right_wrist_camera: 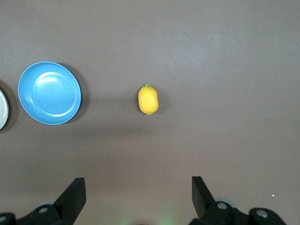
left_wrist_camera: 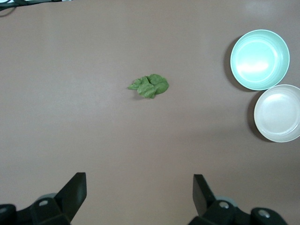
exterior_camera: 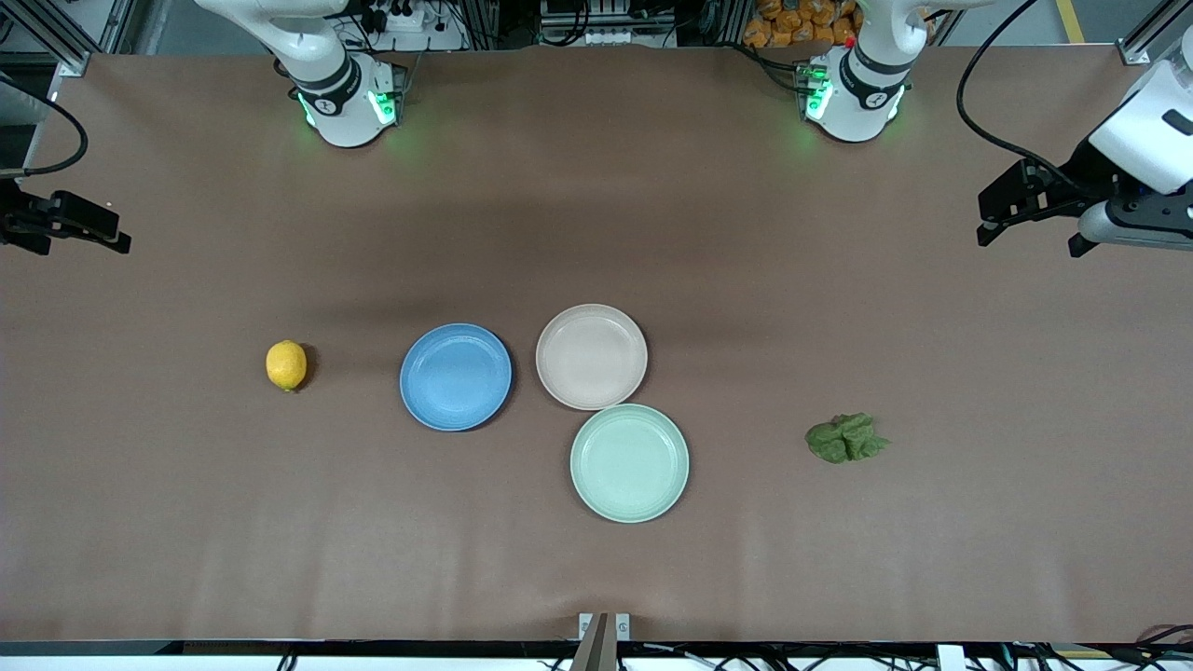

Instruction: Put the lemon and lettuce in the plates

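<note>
Nothing is being held yet; the pick-up step is judged not started. The lemon point(exterior_camera: 286, 364) is lying on the table toward the right arm's end, beside the blue plate point(exterior_camera: 456, 376). The lettuce point(exterior_camera: 846, 438) is lying toward the left arm's end, well apart from the beige plate point(exterior_camera: 591, 356); the mint plate point(exterior_camera: 629, 462) is sitting between them, nearer the camera. The left gripper point(exterior_camera: 1025, 233) and right gripper point(exterior_camera: 79, 231) are being kept up over the table ends, fingers spread wide, empty. Next, each is judged to need lowering over its item. The right gripper is being cut off at the front view's edge.
</note>
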You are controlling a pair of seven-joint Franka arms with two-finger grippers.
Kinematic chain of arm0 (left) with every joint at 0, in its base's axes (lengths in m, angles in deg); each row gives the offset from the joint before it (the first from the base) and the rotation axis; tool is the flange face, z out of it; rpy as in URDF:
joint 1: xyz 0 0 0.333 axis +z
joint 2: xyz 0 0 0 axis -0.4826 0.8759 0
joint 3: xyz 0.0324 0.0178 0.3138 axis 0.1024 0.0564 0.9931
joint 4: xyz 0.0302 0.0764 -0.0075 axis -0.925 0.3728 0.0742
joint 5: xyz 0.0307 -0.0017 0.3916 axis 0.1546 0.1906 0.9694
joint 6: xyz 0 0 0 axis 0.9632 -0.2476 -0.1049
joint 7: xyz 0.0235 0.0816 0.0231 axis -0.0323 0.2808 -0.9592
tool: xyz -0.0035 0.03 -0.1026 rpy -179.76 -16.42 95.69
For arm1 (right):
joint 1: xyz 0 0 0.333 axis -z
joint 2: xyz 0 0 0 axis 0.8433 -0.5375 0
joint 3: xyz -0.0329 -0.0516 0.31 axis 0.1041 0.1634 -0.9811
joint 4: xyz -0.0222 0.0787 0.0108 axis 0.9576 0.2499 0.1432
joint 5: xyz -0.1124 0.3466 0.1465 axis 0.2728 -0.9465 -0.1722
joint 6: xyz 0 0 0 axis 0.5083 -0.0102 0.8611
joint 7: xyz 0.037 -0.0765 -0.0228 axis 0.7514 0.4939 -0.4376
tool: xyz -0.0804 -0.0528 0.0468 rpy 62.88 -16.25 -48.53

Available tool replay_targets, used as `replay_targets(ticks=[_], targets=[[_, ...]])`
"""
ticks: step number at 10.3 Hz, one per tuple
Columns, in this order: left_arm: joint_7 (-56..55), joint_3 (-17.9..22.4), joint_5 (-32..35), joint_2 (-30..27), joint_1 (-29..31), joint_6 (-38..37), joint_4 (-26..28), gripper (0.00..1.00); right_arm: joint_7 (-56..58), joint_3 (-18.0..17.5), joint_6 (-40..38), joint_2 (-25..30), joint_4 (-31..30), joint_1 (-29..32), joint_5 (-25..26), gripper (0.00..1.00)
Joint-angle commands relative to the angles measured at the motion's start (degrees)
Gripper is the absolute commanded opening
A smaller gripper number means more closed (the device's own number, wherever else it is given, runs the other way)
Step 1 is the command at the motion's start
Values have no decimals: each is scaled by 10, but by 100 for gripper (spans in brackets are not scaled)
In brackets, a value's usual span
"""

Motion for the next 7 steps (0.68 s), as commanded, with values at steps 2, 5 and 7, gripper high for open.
replay_targets(ticks=[2,5,7], targets=[[7,-2,14,28,7,37,17,100,-3,-7,-9,-4,10,9,-4,100],[-23,-3,42,70,4,111,80,100,-9,-7,-8,-4,7,7,-2,100],[-40,-3,43,121,4,143,79,100,-18,-9,-6,-13,9,0,15,100]])
